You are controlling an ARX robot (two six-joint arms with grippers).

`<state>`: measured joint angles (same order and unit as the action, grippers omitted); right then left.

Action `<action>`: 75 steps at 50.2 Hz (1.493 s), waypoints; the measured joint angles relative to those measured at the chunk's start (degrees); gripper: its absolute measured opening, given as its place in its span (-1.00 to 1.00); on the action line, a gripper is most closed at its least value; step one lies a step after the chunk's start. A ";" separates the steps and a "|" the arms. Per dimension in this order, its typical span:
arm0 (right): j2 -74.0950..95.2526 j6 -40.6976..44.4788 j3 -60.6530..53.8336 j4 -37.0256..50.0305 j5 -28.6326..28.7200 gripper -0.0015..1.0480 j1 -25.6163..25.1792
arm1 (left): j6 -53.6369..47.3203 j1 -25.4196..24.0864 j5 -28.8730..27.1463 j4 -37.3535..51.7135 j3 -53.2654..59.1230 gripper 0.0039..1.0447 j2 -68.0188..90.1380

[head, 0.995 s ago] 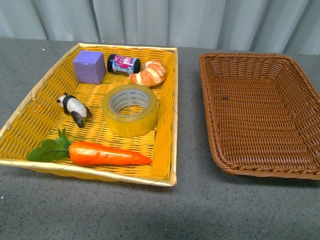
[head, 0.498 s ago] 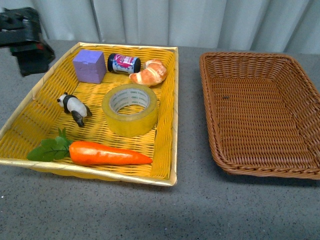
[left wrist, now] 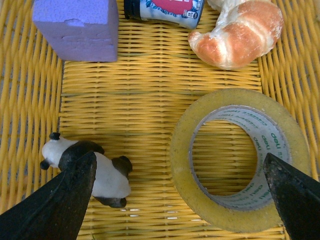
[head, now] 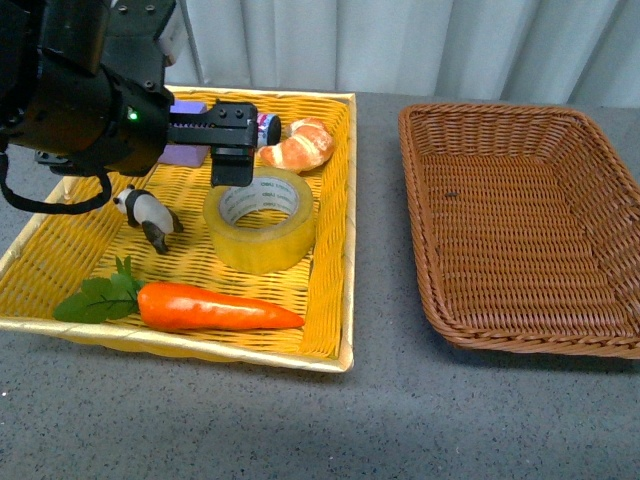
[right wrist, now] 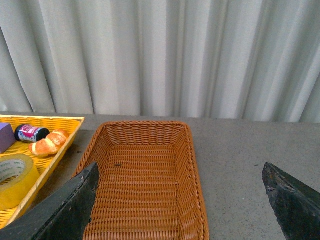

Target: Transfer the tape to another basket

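**Over the yellow basket, left gripper spread above the tape**

Inside the yellow basket (head: 345,230), the tape (head: 260,245) lies flat on its side with its printed white core facing up, close to the basket's right wall. The left gripper (left wrist: 185,200) hangs above it with its jaws spread wide. In the left wrist view one finger (left wrist: 65,200) overlaps the toy panda (left wrist: 95,170) and the other (left wrist: 295,200) sits at the roll's outer edge. In the front view a black finger (head: 232,165) points down at the roll's back rim; whether it touches cannot be told.

Around the tape lie a croissant (head: 298,145), a small dark bottle (left wrist: 165,7) and a purple block (left wrist: 77,25) towards the back, the panda to the left, and a carrot (head: 215,308) with green leaves along the front.

To the right, on the grey table (head: 380,400) and apart from the yellow one, stands the brown basket (head: 420,200). The right gripper (right wrist: 182,207), seen only in its own wrist view, is held open wide back from the near end of that basket, gripping nothing.
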<state>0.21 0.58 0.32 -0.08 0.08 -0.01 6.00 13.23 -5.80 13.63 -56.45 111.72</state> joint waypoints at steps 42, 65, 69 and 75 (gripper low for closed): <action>0.00 0.00 0.00 0.00 0.00 0.82 0.00 | -6.25 -0.22 2.14 -5.88 -11.23 0.88 12.68; 0.00 0.00 0.00 0.00 0.00 0.82 0.00 | -6.58 -0.48 1.11 -6.45 -11.78 -0.70 12.76; 0.00 0.00 0.00 0.00 0.00 0.82 0.00 | -7.17 -0.48 0.81 -5.66 -11.78 -0.72 12.66; 0.00 0.00 0.00 0.00 0.00 0.82 0.00 | -9.27 -0.59 2.12 -5.40 -11.80 -0.72 11.23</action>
<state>0.21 0.58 0.32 -0.08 0.08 -0.01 -3.27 12.64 -3.68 8.23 -68.25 122.96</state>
